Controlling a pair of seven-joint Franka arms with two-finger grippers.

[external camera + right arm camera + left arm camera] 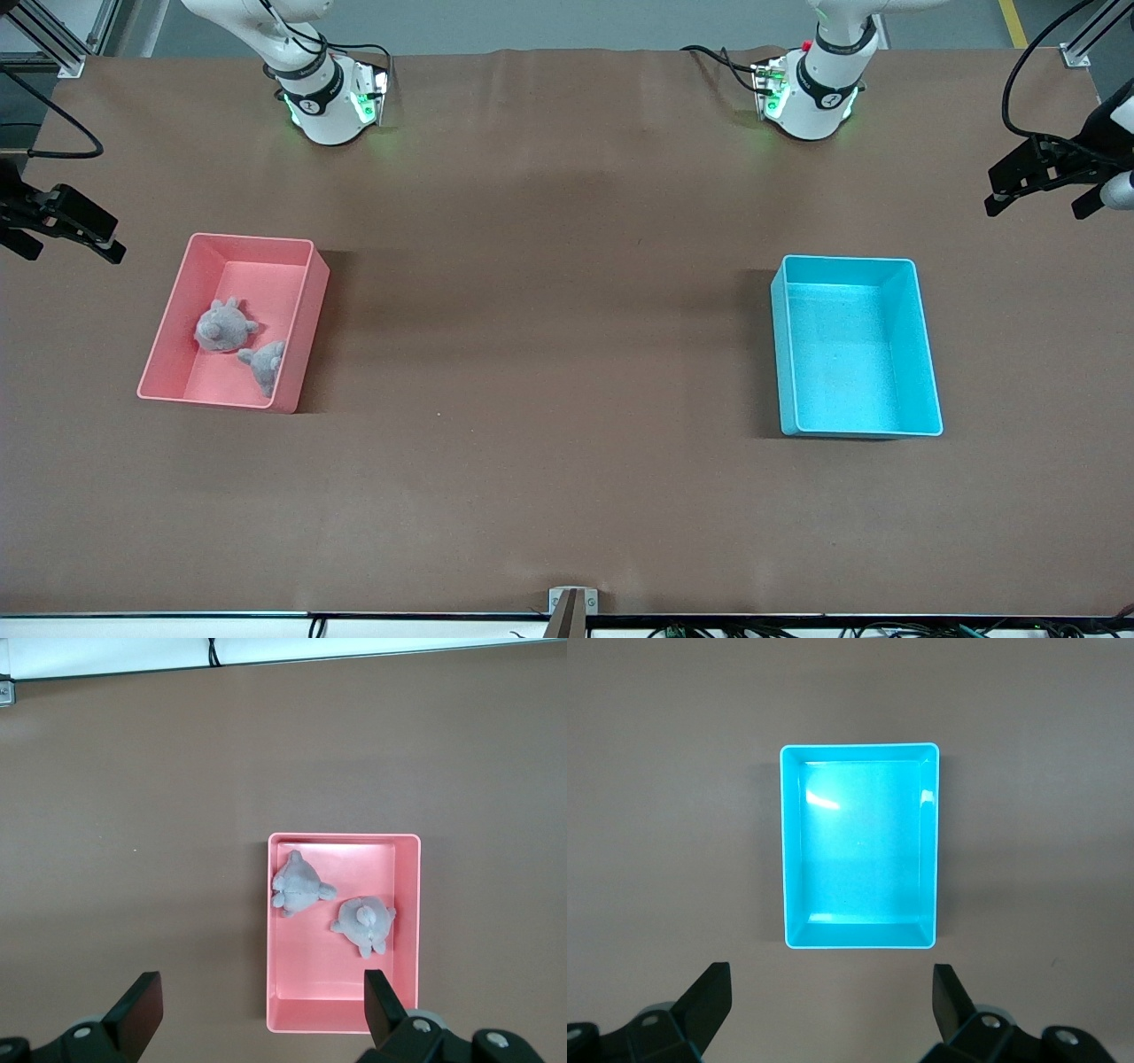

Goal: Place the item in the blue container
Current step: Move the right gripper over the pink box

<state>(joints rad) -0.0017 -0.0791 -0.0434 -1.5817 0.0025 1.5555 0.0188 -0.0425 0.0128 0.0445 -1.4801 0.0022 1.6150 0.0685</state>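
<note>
The blue container (850, 354) stands empty on the brown table toward the left arm's end; the left wrist view shows its bare floor (859, 850). Two grey plush toys (221, 326) (264, 363) lie inside a pink bin (251, 237) toward the right arm's end, and the right wrist view shows both toys (301, 886) (363, 923). My left gripper (1041, 208) (833, 1001) hangs open and empty over bare table beside the blue container. My right gripper (69, 251) (263, 1005) hangs open and empty, high over the table at the pink bin's (328, 979) edge.
Both arm bases (328, 97) (811, 93) stand along the table's edge farthest from the front camera. A small metal bracket (571, 601) sits at the table's nearest edge. Brown table surface (549, 337) stretches between the two bins.
</note>
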